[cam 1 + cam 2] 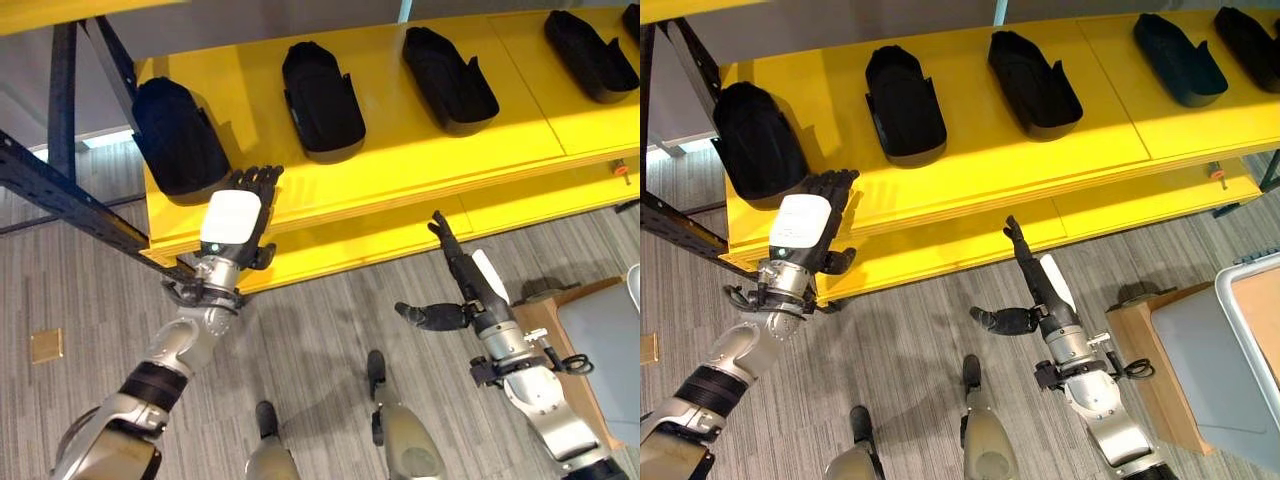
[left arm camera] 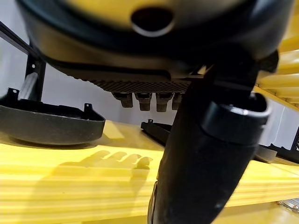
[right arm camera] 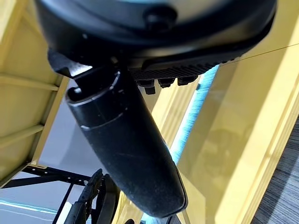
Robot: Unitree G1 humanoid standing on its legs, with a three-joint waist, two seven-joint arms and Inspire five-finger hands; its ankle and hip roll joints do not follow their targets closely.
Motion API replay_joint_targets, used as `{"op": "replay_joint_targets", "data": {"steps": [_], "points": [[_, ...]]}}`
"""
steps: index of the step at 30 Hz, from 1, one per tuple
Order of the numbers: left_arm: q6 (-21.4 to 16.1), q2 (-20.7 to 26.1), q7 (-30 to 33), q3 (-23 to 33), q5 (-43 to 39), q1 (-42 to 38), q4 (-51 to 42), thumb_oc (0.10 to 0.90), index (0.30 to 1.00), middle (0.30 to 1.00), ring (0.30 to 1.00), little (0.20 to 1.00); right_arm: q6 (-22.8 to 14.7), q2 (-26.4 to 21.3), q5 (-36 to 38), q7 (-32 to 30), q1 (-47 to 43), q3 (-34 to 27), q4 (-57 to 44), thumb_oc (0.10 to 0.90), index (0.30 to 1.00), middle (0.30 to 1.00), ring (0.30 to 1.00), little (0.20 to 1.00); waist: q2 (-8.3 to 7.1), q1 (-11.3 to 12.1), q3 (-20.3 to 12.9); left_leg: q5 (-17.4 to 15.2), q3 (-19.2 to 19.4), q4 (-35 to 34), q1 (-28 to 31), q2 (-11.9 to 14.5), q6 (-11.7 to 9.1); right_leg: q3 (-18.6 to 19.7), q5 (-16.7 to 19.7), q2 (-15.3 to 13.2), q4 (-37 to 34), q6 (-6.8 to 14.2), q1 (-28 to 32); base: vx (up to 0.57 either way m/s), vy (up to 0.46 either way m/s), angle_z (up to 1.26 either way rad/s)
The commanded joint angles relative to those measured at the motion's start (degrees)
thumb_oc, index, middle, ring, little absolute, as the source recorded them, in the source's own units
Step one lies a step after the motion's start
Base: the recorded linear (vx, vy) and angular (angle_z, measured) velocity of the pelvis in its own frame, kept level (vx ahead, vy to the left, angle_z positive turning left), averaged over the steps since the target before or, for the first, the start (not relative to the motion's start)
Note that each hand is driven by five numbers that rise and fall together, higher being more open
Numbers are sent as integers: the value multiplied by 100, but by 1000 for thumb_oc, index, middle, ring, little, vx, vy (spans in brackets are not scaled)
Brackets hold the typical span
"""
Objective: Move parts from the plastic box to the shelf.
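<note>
Black parts laid in a row on the yellow shelf, both robot hands empty.

Five black parts are seen on the yellow shelf (image 1: 420, 150), set apart from one another: the leftmost part (image 1: 178, 135) at the shelf's left end, a second part (image 1: 322, 100) beside it, a third part (image 1: 448, 80) further right, then a fourth part (image 1: 590, 55), and a fifth part (image 1: 1250, 35) at the far right. The left robot hand (image 1: 240, 215) is held at the shelf's front edge, just beside the leftmost part, with its fingers straight and spread; nothing is gripped. The right robot hand (image 1: 462, 280) is raised below the shelf over the grey floor (image 1: 320, 330), fingers straight and thumb stuck out sideways, holding nothing. A grey plastic box (image 1: 1210, 350) is seen at the lower right, resting on a wooden stand (image 1: 1140, 350).
</note>
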Motion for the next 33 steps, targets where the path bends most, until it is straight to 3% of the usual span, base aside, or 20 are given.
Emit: {"op": "replay_joint_targets", "data": {"steps": [1, 24, 33], "points": [[-166, 217, 240, 430, 154, -332, -135, 900, 1000, 1000, 1000, 1000, -517, -88, -69, -117, -204, -331, -382, 900, 1000, 1000, 1000, 1000, -29, -50, -499, -314, -238, 686, -274, 225, 17, 99, -895, -677, 899, 431, 150, 0, 0, 0], [83, 136, 341, 357, -65, -732, 840, 900, 1000, 1000, 1000, 1000, -506, -121, -104, -111, -206, -278, -383, 900, 1000, 1000, 1000, 1000, -41, -83, -493, -292, -261, 726, -340, 222, 11, 96, -883, -664, 913, 428, 118, 0, 0, -1], [188, 124, 346, 92, -327, -1158, 1893, 900, 1000, 1000, 1000, 1000, -543, -181, -81, -92, -179, -211, -420, 900, 1000, 1000, 1000, 1000, -54, -123, -493, -280, -261, 760, -366, 218, 9, 118, -889, -653, 950, 439, 81, 0, 0, 0]]}}
